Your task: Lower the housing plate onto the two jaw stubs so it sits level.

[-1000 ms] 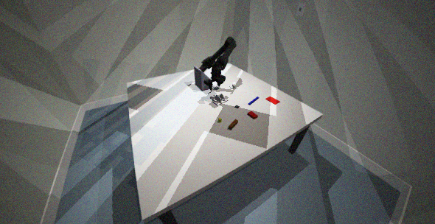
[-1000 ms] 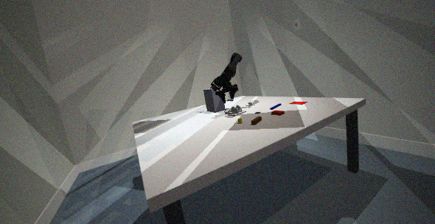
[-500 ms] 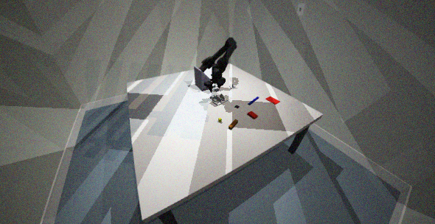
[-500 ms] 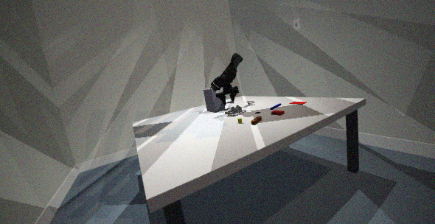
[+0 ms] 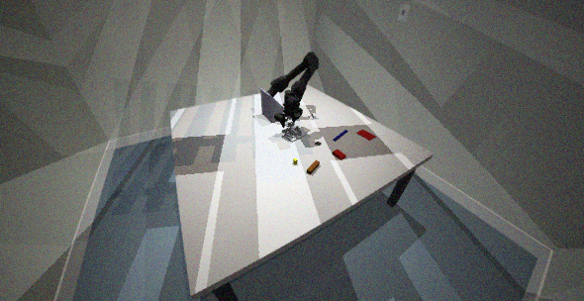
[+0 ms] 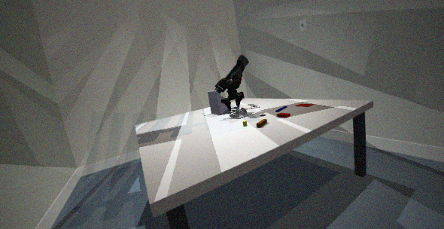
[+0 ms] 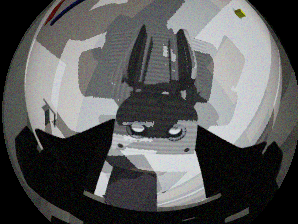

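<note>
The grey housing plate (image 7: pixel 154 145) shows two round holes in the wrist view. My gripper (image 7: pixel 154 125) (image 5: pixel 291 124) (image 6: pixel 234 108) is shut on it, one black finger at each side. The two dark, long jaws, the left jaw (image 7: pixel 137 57) and the right jaw (image 7: pixel 185 57), lie side by side on a ribbed grey base, pointing away from the plate. The plate's front part overlaps their rear ends in the wrist view. The stubs and pins are hidden, and I cannot tell whether the plate touches them. The top and exterior views show this assembly too small to judge its tilt.
A grey upright panel (image 5: pixel 270 106) (image 6: pixel 217 102) stands beside the arm. A small grey fixture (image 7: pixel 49 115) is on the other side. Farther out are a yellow cylinder (image 5: pixel 295 161) (image 6: pixel 244 123), an orange block (image 5: pixel 313 167), a red block (image 5: pixel 339 154), a blue bar (image 5: pixel 340 135) and a flat red piece (image 5: pixel 366 135).
</note>
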Available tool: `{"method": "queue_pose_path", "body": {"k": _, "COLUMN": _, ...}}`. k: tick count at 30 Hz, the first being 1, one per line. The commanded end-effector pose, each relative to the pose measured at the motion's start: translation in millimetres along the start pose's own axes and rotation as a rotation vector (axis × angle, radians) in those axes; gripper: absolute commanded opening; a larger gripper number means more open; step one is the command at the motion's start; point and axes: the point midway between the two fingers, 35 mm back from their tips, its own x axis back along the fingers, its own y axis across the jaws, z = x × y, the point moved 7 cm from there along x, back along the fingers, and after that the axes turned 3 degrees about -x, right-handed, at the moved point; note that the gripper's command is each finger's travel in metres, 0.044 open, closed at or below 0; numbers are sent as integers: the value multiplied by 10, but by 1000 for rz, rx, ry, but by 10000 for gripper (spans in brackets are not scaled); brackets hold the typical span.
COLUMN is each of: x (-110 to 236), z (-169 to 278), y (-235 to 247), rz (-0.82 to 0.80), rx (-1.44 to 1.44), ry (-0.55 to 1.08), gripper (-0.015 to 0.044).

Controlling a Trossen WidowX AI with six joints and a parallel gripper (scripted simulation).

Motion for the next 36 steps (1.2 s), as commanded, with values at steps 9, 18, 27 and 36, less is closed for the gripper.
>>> {"method": "queue_pose_path", "body": {"k": 9, "x": -202, "z": 34, "y": 17, "rz": -11, "rx": -10, "ry": 2, "gripper": 351}}
{"method": "queue_pose_path", "body": {"k": 18, "x": -212, "z": 35, "y": 19, "rz": -11, "rx": -10, "ry": 2, "gripper": 351}}
{"method": "queue_pose_path", "body": {"k": 27, "x": -213, "z": 35, "y": 19, "rz": -11, "rx": -10, "ry": 2, "gripper": 351}}
{"method": "queue_pose_path", "body": {"k": 36, "x": -237, "z": 36, "y": 19, "rz": -11, "rx": -11, "ry": 2, "gripper": 351}}
